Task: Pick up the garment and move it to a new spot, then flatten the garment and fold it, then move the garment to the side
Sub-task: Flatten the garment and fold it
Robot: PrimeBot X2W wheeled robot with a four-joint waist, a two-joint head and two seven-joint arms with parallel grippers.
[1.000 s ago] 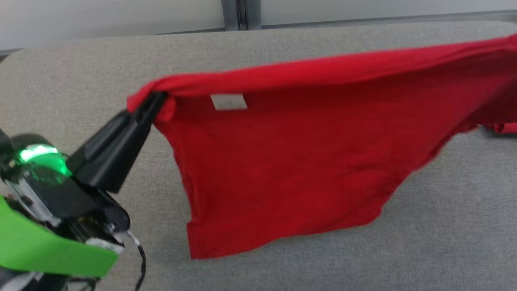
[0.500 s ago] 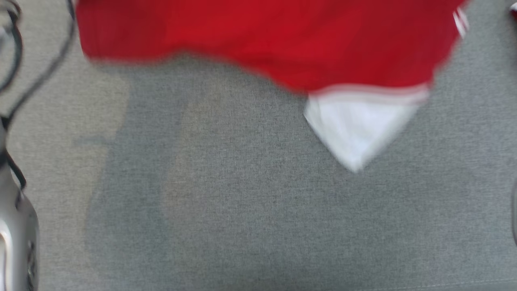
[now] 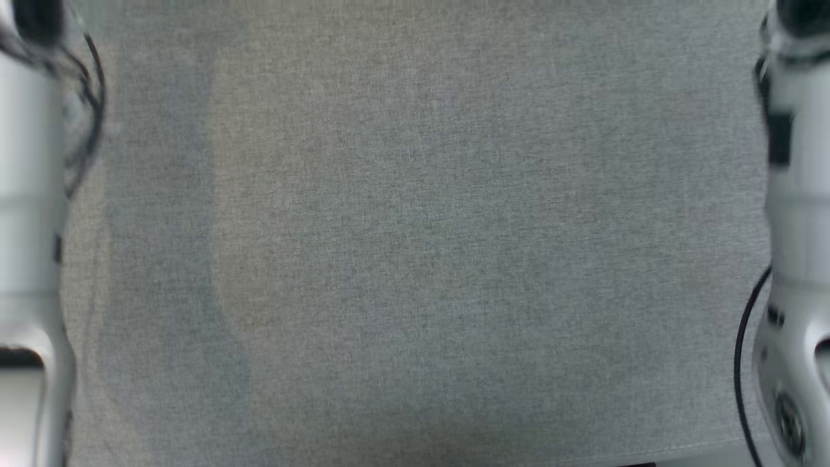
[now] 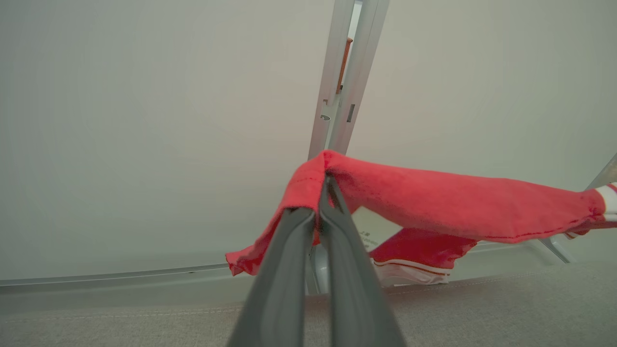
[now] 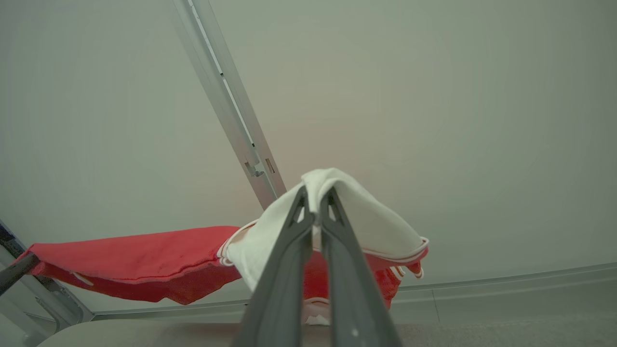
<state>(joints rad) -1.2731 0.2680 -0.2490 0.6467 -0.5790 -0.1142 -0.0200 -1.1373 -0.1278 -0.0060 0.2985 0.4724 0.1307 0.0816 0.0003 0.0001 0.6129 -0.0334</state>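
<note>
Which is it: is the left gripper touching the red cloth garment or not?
Touching. In the left wrist view the left gripper pinches a fold of the red cloth garment, which drapes over its tips.

pale silver-white left forearm (image 3: 26, 194) and right forearm (image 3: 794, 227), each with dark bands; thin black cable (image 3: 737, 363) looping alongside; long, tapering dark grey fingers (image 4: 284, 279)

The red garment (image 4: 458, 207) ran off the left wrist view's right edge; its label (image 4: 368, 230) print was unreadably small. The left forearm (image 3: 26, 227) and right forearm (image 3: 794, 214), blurred, were cropped at the head view's sides.
</note>
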